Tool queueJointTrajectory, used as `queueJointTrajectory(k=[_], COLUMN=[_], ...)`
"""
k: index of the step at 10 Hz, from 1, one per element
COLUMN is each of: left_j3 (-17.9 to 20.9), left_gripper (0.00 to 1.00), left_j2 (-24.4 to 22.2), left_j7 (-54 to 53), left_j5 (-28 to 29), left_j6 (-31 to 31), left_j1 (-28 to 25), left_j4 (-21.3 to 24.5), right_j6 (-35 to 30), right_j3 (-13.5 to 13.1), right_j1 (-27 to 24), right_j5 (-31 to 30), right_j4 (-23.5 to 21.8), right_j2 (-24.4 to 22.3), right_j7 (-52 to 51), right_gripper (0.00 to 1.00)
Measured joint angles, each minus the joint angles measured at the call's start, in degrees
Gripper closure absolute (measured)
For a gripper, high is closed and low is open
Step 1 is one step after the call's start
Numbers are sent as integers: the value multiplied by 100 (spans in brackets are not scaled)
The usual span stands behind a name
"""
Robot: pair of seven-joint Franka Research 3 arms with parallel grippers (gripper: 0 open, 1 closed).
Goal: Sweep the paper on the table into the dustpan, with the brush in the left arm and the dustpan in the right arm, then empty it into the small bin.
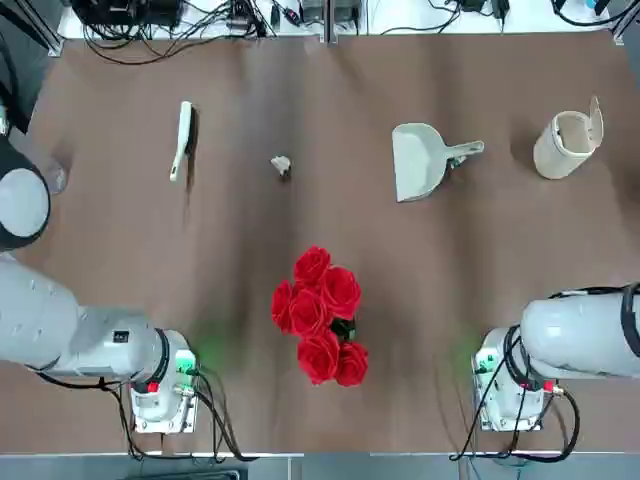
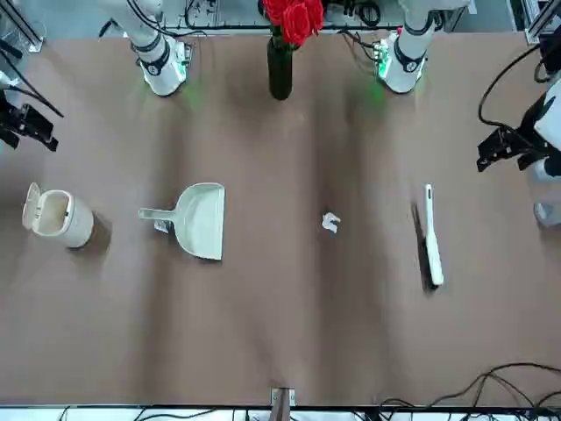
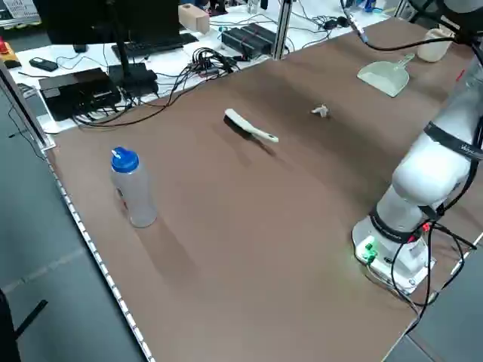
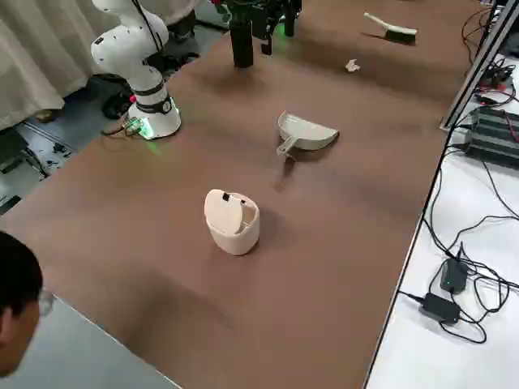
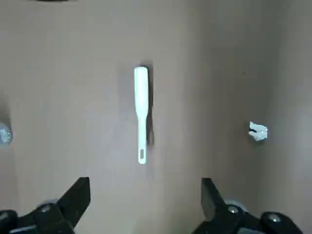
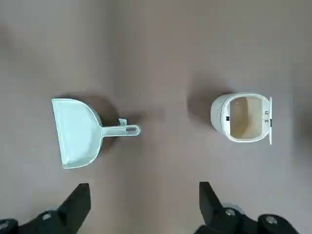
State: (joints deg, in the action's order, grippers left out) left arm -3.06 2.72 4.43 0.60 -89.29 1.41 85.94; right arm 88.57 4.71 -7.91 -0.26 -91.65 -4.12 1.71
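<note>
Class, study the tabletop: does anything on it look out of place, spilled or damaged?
Nothing looks damaged. The crumpled paper lies loose between the brush and dustpan: litter awaiting sweeping. Oddest is the bunch of red roses near the robot's side, which has no part in sweeping. The bin stands upright, lid open.

Workroom: white desk [image 3: 189,47] ahead of both jaws, curtain [image 4: 36,57] behind.
Desk holds dark monitor [image 3: 72,23], keyboard [image 3: 155,47], tangled black cables [image 3: 207,60]; metal post [image 3: 284,29] on near side. Grey floor [image 3: 45,256] left of left jaws. Light casts soft shadows.
</note>
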Motion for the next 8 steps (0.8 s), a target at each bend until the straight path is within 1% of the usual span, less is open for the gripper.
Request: queueJointTrajectory(k=[4, 6, 7, 8], left_j3=[-27, 9, 20, 24], left_gripper=[0, 0, 0, 0], left_j2=[34, 250, 365, 453], left_j7=[-1, 10, 10, 13], left_j5=[0, 0, 0, 0], left_j6=[104, 93, 83, 90], left_j1=[-18, -128, -219, -322], left_j4=[44, 58, 61, 97], right_j6=[-36, -52, -78, -84], right_j3=[-51, -40, -30, -19], right_j1=[5, 36, 52, 81], right_j5=[-2, -2, -2, -2], right_j4=[0, -1, -10, -39], right_j2=[0, 1, 3, 11], right_j7=[175, 175, 60, -357], right_gripper=[1, 0, 0, 0])
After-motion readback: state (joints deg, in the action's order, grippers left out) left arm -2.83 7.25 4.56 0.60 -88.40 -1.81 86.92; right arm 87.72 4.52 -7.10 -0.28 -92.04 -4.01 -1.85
